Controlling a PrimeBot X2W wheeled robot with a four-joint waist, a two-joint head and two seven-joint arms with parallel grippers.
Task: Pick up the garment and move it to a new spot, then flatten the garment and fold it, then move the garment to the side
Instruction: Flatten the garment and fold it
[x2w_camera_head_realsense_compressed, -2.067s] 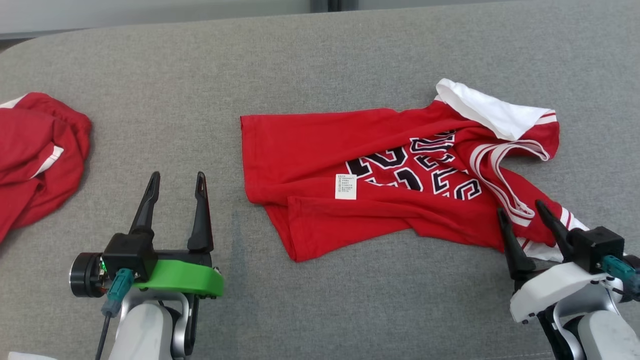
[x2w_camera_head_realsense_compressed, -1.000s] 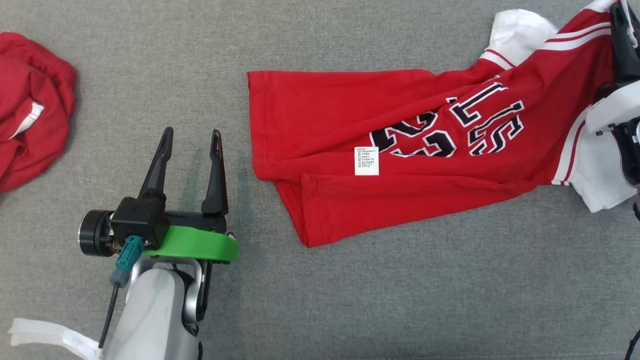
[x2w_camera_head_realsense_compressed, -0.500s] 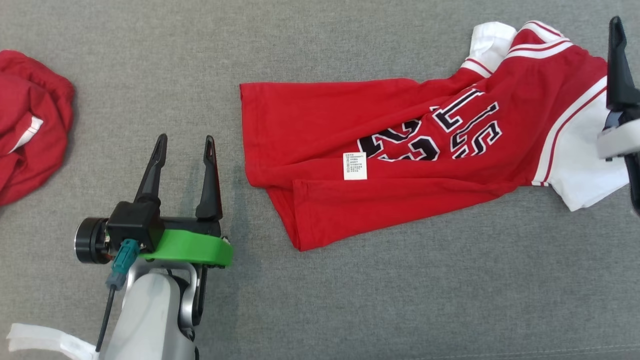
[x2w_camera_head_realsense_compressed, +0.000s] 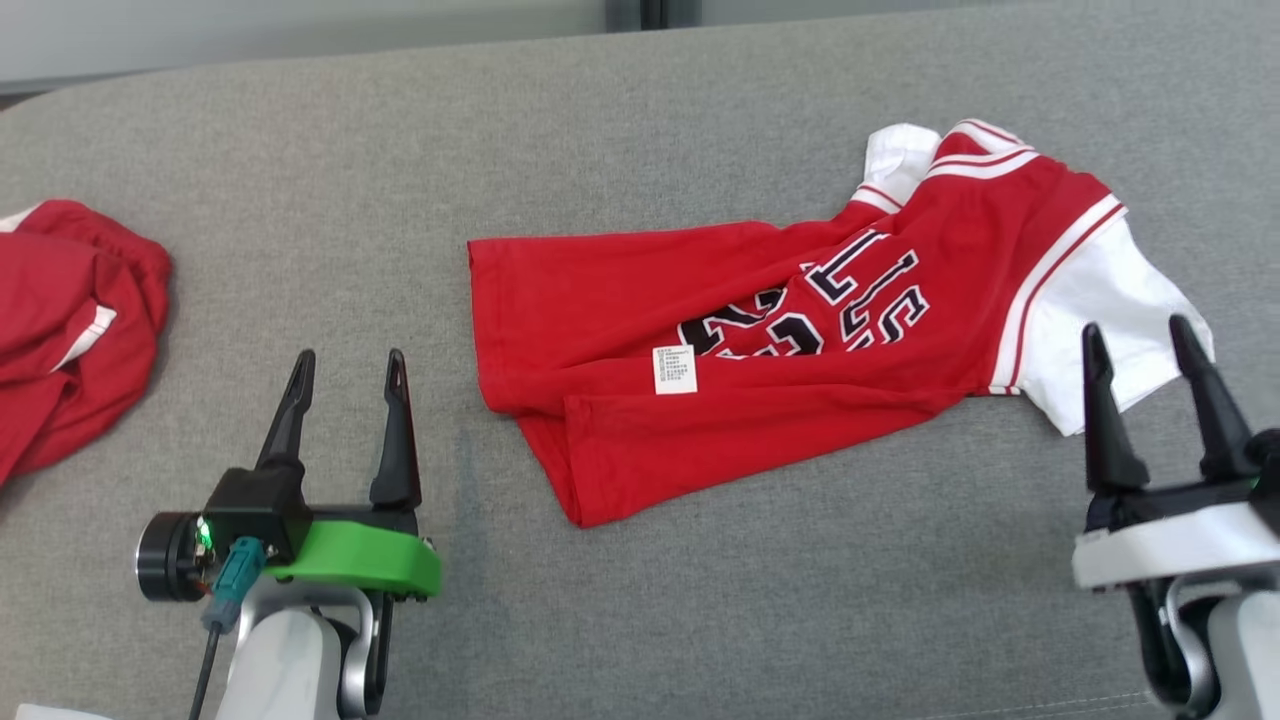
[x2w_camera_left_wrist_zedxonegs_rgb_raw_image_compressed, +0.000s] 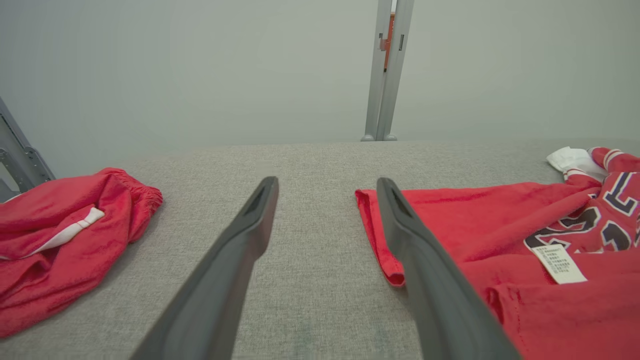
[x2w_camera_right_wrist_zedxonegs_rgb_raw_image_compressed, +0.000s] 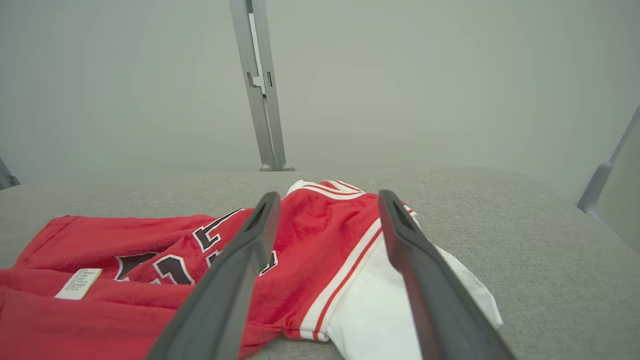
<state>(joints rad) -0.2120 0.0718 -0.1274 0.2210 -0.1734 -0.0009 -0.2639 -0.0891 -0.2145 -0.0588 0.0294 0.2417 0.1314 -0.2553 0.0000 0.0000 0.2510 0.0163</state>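
Right end effector: open, the two dark fingers spread wide, over the right part of the desk's near edge, tips pointing at the far edge.
Right fingers, wrist view: the end effector looks straight along the garment's white sleeve; whether the tips touch the cloth, I can't tell.
Left end effector: open as well, fingers wide apart, over the left part of the near edge.
Left fingers, wrist view: that end effector shows bare grey fabric between its fingers, with the garment's hem just beside the right finger.
Garment: a red jersey, lying across the middle and right of the desk, hem toward the left edge, sleeves toward the right edge.
Lie of it: not flat, and here's the near part of the hem folded over, with creases through the body.
Print: dark letters and numbers outlined in white, partly lost in a fold.
Care label: white, face up on the red cloth, near the folded part.
Second red garment: bunched up at the left edge, well apart from the jersey.
Desk: covered in grey fabric, far left corner rounded.
Beyond the far edge: a pale wall and a grey metal post.
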